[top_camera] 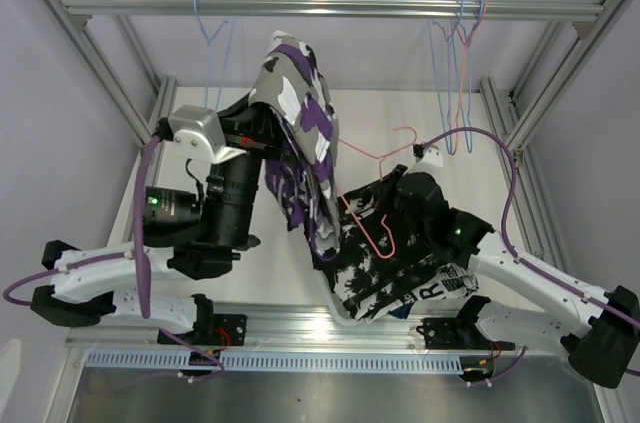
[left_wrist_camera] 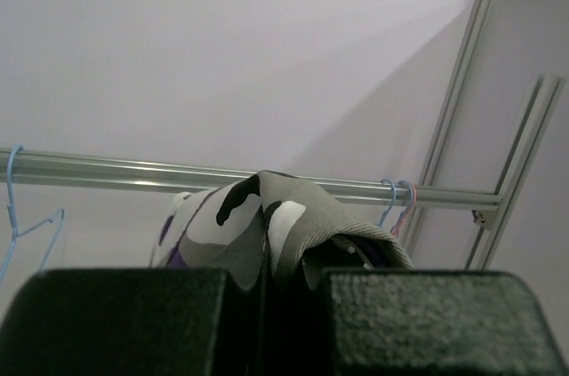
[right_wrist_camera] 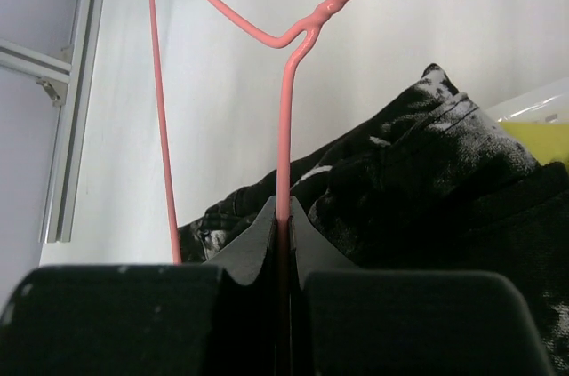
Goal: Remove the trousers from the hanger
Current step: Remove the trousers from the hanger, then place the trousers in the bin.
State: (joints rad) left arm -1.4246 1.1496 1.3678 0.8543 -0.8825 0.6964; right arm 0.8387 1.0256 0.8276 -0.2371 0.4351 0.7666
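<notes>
Looks like the pull-apart step. The left gripper (left_wrist_camera: 267, 305) is clamped on the purple trousers (top_camera: 300, 133), held up left of centre. The right gripper (right_wrist_camera: 283, 243) is pinched on the pink hanger (right_wrist_camera: 286, 127) just to their right. Can't tell if any cloth is snagged on it. Next I'd guess: draw the two apart, then drop the pair. Only readable writing is an "R" on the label (top_camera: 430, 290) of the splatter pair (top_camera: 395, 268), near right.

Purple-patterned trousers (top_camera: 300, 118) and pink hanger (right_wrist_camera: 285, 127) block the centre.
</notes>
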